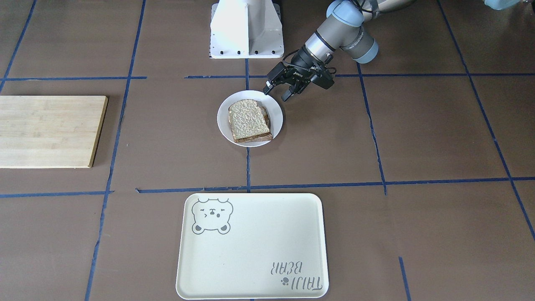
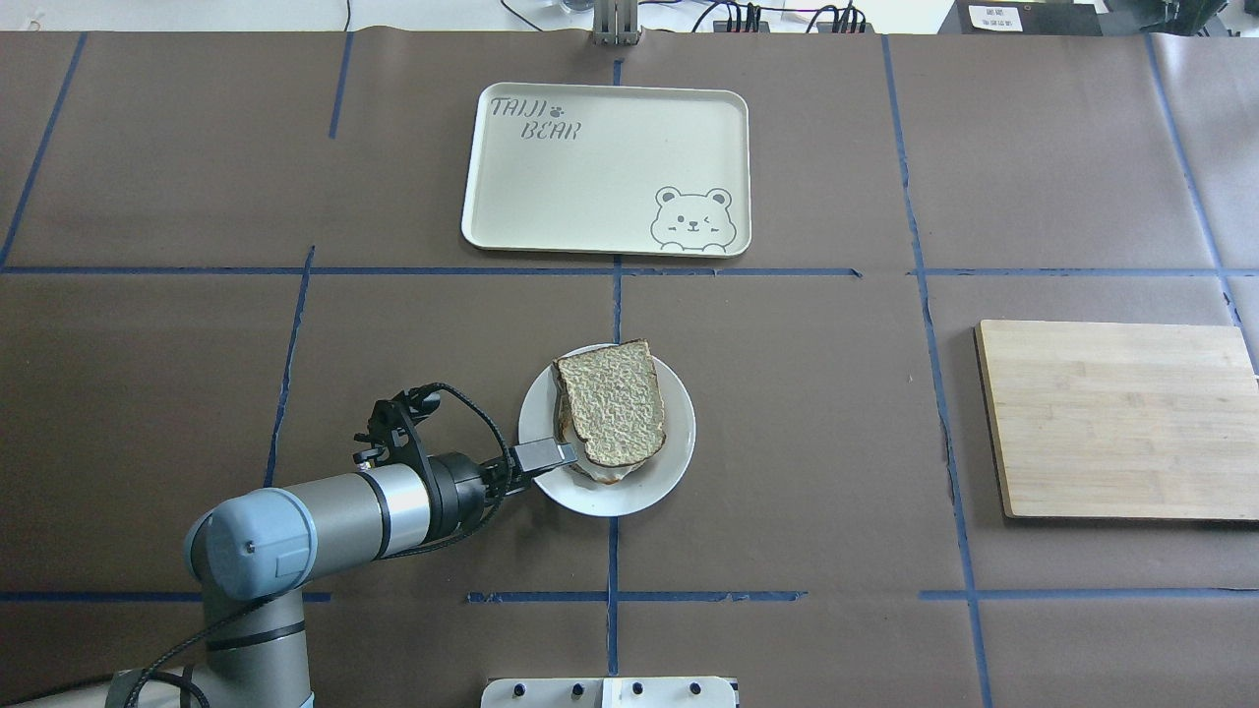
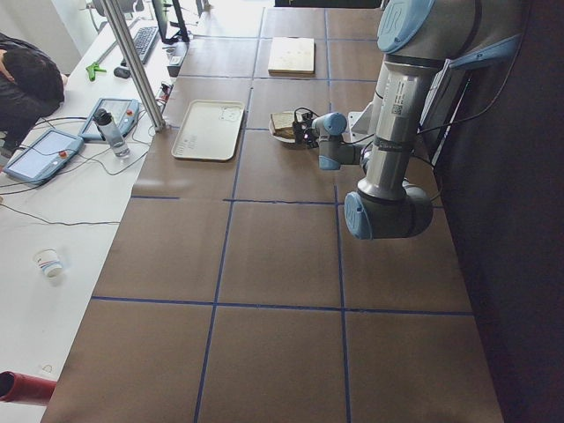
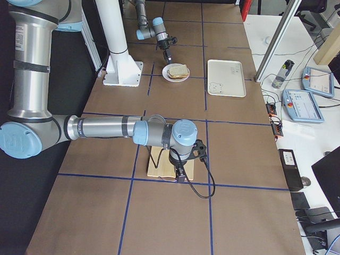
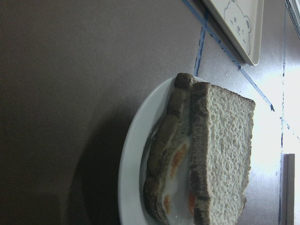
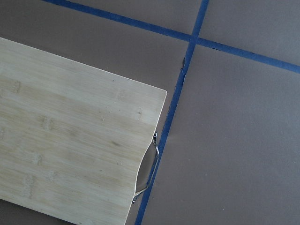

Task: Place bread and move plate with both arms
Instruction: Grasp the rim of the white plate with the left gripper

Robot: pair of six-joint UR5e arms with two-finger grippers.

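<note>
**Front-facing view.** The bread (image 1: 249, 119) lies on the white plate (image 1: 223, 121) at mid-surface. The left pincer (image 1: 278, 93) hangs just beside the plate's rim on the robot's side, its fingers apart and empty. Placing appears done, and the step in hand is judged to be the grasp of the plate. The tray (image 1: 250, 246) lies bare and well apart.

**Overhead view.** The left pincer overlaps the rim. Its fingers show edge-on, so contact cannot be told.

**Left side view.** The plate is too small to add detail.

**Right side view.** The right pincer (image 4: 181, 178) points down over the cutting board (image 4: 159, 164), well apart from the plate. Whether its fingers are apart or together cannot be told.

**Left wrist view.** The bread covers an egg-topped toast (image 5: 176, 159). The plate is cut off below.

**Right wrist view.** Only the board and blue tape lines show.

The next move likely calls for the left fingers to close on the rim and for the right arm to cross to the plate's opposite edge.
</note>
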